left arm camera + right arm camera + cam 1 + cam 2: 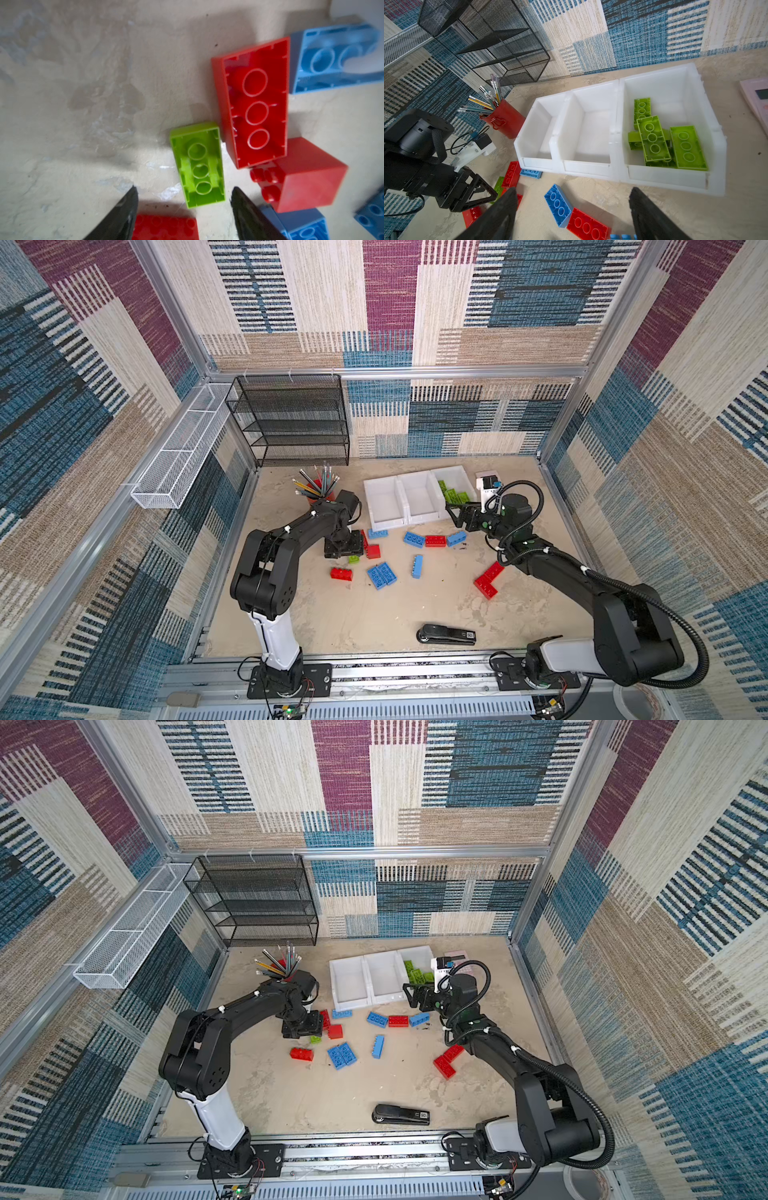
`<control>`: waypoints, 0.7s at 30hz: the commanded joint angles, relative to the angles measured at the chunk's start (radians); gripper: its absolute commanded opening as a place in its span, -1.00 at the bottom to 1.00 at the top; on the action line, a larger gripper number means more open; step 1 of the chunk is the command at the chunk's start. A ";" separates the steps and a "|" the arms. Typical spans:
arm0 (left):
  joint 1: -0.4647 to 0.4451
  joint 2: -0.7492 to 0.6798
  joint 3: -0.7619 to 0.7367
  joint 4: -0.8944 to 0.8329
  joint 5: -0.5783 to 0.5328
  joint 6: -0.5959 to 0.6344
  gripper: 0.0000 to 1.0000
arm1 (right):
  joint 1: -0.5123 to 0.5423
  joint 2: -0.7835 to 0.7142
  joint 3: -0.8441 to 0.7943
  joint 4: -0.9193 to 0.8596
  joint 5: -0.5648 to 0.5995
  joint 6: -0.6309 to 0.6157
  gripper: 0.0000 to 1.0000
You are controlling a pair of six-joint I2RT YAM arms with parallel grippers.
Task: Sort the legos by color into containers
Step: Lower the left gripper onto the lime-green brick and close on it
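Since a single green lego [197,164] lies loose on the tabletop [374,614] among reds and blues, the coming move turns on how it sits to the left jaws. In the left wrist view they stand partly open with nothing held, and the brick's near end falls between the two fingertips [128,199], closer to one than the other. Its long axis runs nearly along the line the fingers point, a little skewed, hollow side up, so a close would likely take it across its short width. In both top views it shows at about 5 o'clock from the left jaws, almost beneath them. A long red lego [255,104] lies just beside its far corner, perhaps touching, which could crowd one finger. The containers [386,524] sit toward 2 o'clock, and the end one [675,89] already holds the other greens. The right jaws, spread wide and empty, hover before that bin — well apart from the loose brick — so the left arm [291,535] is plainly the nearer
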 commanded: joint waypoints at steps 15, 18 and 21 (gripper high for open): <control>0.001 0.030 0.024 -0.015 -0.023 0.001 0.44 | 0.001 0.001 -0.002 0.045 -0.015 0.007 0.72; 0.001 0.038 0.024 -0.017 -0.025 0.001 0.41 | 0.001 -0.001 -0.002 0.047 -0.016 0.006 0.72; 0.001 0.045 0.024 -0.018 -0.025 0.001 0.39 | 0.001 -0.001 -0.005 0.050 -0.016 0.006 0.72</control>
